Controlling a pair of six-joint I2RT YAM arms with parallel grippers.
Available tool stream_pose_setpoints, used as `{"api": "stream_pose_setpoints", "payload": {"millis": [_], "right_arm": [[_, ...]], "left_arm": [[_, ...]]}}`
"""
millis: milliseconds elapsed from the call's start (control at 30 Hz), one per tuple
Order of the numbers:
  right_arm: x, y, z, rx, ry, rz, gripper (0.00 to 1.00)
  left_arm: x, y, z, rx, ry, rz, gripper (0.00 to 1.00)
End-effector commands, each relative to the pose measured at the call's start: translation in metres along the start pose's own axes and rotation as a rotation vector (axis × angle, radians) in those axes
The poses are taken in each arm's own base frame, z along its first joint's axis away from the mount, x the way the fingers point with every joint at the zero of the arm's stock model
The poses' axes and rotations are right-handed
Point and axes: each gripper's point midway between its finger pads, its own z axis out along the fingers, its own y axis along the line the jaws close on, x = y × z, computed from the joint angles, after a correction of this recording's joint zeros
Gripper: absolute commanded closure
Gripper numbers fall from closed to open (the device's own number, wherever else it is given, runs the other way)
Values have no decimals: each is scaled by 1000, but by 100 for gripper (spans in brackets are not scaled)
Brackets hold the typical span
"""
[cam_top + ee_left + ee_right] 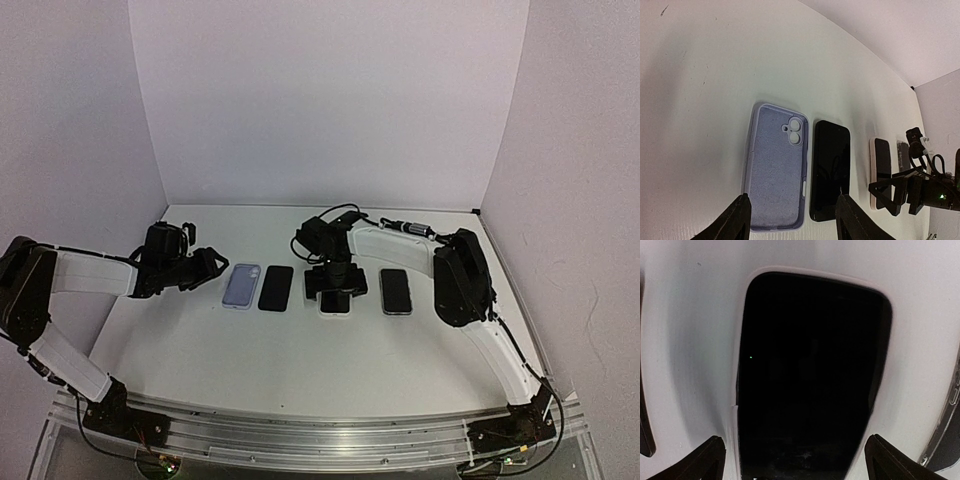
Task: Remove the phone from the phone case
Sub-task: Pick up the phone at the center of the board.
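A black-screened phone in a white case (pixel 335 301) lies screen up at the table's middle. It fills the right wrist view (pixel 810 375). My right gripper (pixel 335 284) hangs just above it, open, with one finger on each side of its near end (pixel 795 440). It holds nothing. An empty lavender case (pixel 241 286) and a bare black phone (pixel 276 288) lie side by side to the left. My left gripper (pixel 196 265) is open and empty, left of them. In the left wrist view (pixel 792 199) it looks over the lavender case (pixel 776 170) and the bare phone (pixel 830 170).
Another phone in a thin clear case (pixel 396 291) lies right of the white-cased one; its edge shows in the right wrist view (pixel 946 435). White walls close the table at the back and both sides. The right arm's cables (pixel 345 215) trail behind its gripper.
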Motion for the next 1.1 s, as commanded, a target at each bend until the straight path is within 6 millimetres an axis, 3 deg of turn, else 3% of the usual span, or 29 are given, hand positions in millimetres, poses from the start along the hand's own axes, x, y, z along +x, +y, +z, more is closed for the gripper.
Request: {"api": "stream_pose_setpoints", "payload": {"millis": [0,100,233,333,433,600,733,933,1067], "right_arm": [[-4,11,3,-37,6,14,2],[-1,7,9,-16,10,7,7],[17,-8,25,41,60,-3,22],[22,-12,22,46,67,7,39],[8,-9,7,24,8,7,60],[-31,7,-45,-83,-181,-28,67],[-54,25,-103,-213,-386,-46,71],[-57,60,-183,-350,-686,-145,73],[-55,76,-209,-390,-767,-181,74]], "left_arm": [[-11,-12,-4,30,-31,16,41],[-13,-14,-3,33,-36,19,41],[-15,-17,-3,45,-42,27,41],[-18,-28,-5,89,-48,59,42],[-24,-49,-9,166,-63,117,43],[-29,-104,-23,363,-93,277,43],[-24,-136,-31,499,-68,289,41],[-28,-167,-31,591,-59,237,29],[-28,-189,-34,644,-80,251,21]]}}
